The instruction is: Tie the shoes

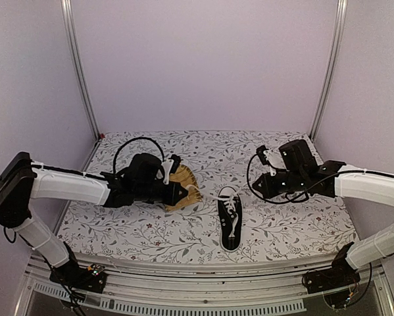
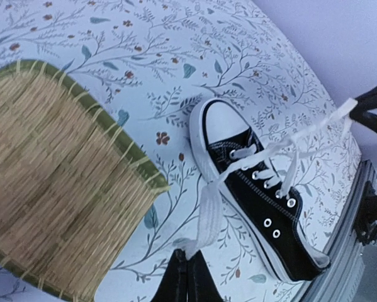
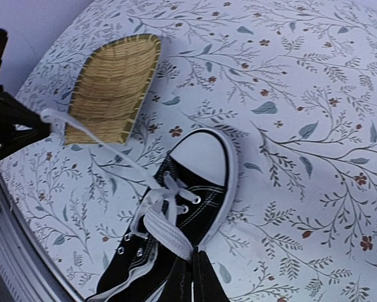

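1. The left claw (image 2: 187, 277) is clamping one end of the white laces (image 2: 207, 217). Its fingers are pressing together on the flat strand.
2. The right claw (image 3: 191, 277) is pinching the opposite end in the same way, fingers closed on it.
3. The sneaker (image 1: 229, 220) is lying sole-down on the surface (image 1: 295, 224), between the two claws and beyond each claw's tips.
4. Both strands are running outward from the eyelets to opposite sides, lifted off the surface. This is judged to be keeping the ends taut and separate, ready for crossing.
5. The woven mat (image 2: 50, 176) is lying just beside the left claw, apart from the sneaker.
6. No bow is showing; the tie is judged to be at an early stage.
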### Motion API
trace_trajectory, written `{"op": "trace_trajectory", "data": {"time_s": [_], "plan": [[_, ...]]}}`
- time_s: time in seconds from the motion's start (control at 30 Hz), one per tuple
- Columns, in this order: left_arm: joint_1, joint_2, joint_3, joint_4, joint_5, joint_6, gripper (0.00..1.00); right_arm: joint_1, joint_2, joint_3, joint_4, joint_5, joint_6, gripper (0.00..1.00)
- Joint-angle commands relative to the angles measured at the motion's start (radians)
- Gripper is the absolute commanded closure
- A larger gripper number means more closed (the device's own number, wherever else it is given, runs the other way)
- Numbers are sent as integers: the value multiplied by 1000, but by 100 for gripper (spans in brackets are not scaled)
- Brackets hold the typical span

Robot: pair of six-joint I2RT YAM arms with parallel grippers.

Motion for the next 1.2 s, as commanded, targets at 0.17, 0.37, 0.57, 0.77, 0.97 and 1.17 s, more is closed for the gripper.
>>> {"op": "trace_trajectory", "data": {"time_s": [0.17, 0.37, 0.57, 0.77, 0.97, 1.17], "plan": [[19, 182, 273, 7, 74, 142, 100, 91, 15, 54, 1, -572, 154, 98], [18, 243, 352, 39, 153, 164, 100, 193, 106, 49, 275, -650, 313, 98], [17, 255, 366, 81, 226, 183, 100, 232, 177, 69, 358, -574, 356, 62], [12, 254, 367, 110, 290, 209, 100, 181, 58, 99, 191, -314, 166, 35], [9, 254, 373, 129, 317, 209, 100, 45, 45, 86, 234, -354, -10, 36], [6, 260, 380, 126, 332, 221, 100, -16, 153, 145, 298, -530, -126, 39]]}}
